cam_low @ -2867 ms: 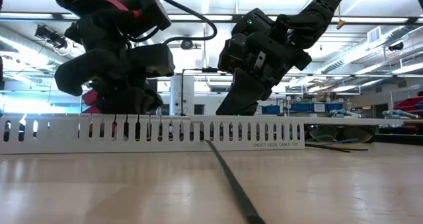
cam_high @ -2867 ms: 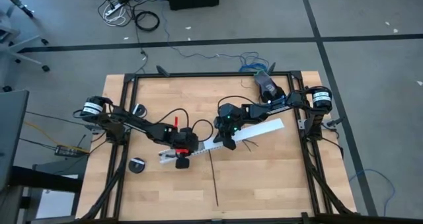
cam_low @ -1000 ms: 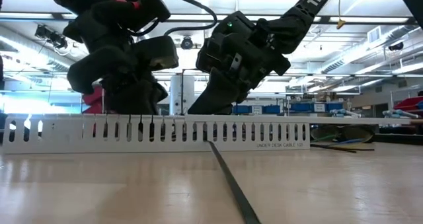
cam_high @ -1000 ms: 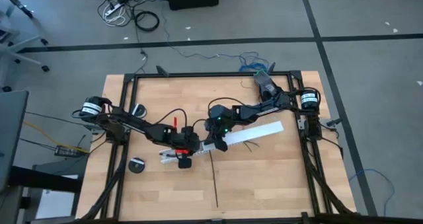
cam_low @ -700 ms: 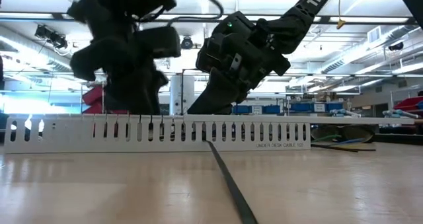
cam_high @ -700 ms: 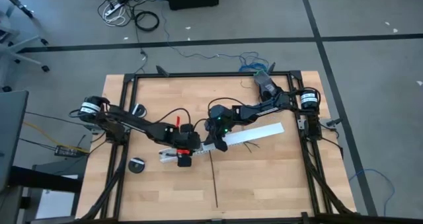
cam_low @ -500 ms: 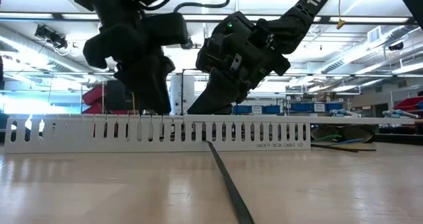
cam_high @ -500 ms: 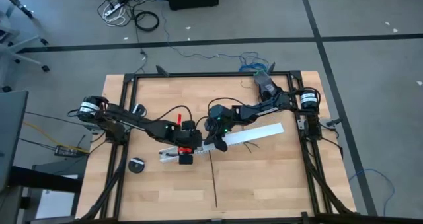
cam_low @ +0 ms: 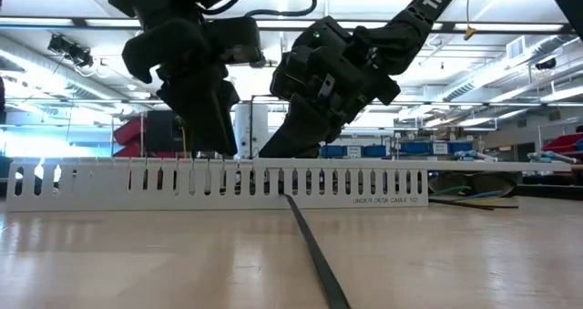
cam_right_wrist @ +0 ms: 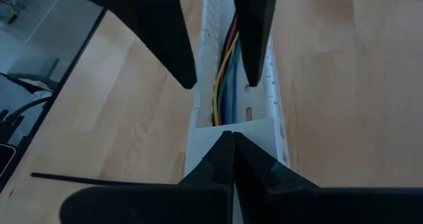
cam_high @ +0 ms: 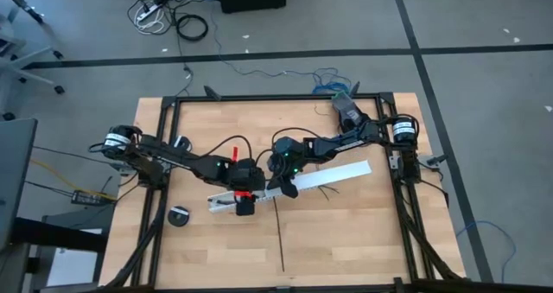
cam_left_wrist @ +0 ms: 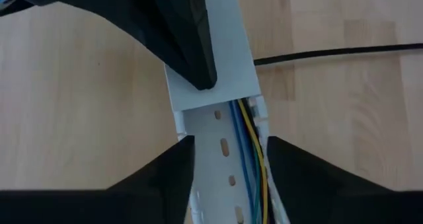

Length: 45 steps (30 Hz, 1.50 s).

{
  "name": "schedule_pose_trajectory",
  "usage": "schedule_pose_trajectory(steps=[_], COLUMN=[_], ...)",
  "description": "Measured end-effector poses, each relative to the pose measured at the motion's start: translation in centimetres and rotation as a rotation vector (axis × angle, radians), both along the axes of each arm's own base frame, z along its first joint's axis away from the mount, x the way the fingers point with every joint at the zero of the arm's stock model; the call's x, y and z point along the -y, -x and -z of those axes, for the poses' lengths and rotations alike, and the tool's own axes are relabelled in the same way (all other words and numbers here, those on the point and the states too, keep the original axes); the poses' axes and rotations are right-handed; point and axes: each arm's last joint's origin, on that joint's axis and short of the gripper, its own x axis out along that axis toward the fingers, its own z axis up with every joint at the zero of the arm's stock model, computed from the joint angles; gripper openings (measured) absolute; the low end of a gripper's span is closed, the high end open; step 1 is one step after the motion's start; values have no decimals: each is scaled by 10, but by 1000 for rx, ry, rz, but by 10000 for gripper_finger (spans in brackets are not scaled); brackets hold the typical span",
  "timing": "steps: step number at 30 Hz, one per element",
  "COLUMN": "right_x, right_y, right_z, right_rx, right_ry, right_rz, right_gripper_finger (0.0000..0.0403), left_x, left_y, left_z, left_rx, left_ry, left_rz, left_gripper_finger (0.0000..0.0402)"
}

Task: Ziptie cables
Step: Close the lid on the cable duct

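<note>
Currently my left gripper point(cam_high: 243, 203) hangs over the near end of the white slotted channel point(cam_high: 337, 174), fingers point(cam_left_wrist: 165, 178) spread apart to either side of it, clamped on nothing. My right gripper point(cam_right_wrist: 231, 141) sits pressed together on the channel's white cover point(cam_left_wrist: 221, 45), just beside the left. Cables point(cam_left_wrist: 250, 151), blue, yellow and orange, lie inside the open trough. Ziptie point(cam_high: 280, 237) lies flat on the table point(cam_high: 363, 241), one end near the channel, untouched.

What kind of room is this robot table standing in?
Most likely a lab or workshop, not a home. Long ceiling strip lights run over a big open hall, blue storage bins line shelves behind the table, and loose power cords lie on the grey floor.
</note>
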Motion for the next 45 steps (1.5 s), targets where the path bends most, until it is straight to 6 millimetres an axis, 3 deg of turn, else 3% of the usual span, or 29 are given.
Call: schedule_pose_trajectory(steps=[9, 15, 25, 35, 45], right_x=[0, 0, 0, -1, -1], right_y=[0, 0, 0, 0, 0], right_z=[0, 0, 0, 0, 0], right_rx=[7, 12, 14, 15, 14], right_ry=[5, 9, 8, 8, 1], right_rz=[-16, -25, -33, -35, -32], right_gripper_finger=[0, 0, 0, 0, 0], left_x=[1, 0, 4, 5, 5], left_y=[-6, -4, -10, -11, -11], left_z=[-11, -7, 10, 10, 10], left_rx=[41, 21, -19, -11, -13], left_ry=[19, 22, 8, 17, 18], left_rz=[-19, -56, -65, -59, -63], left_gripper_finger=[283, 308, 310, 308, 275])
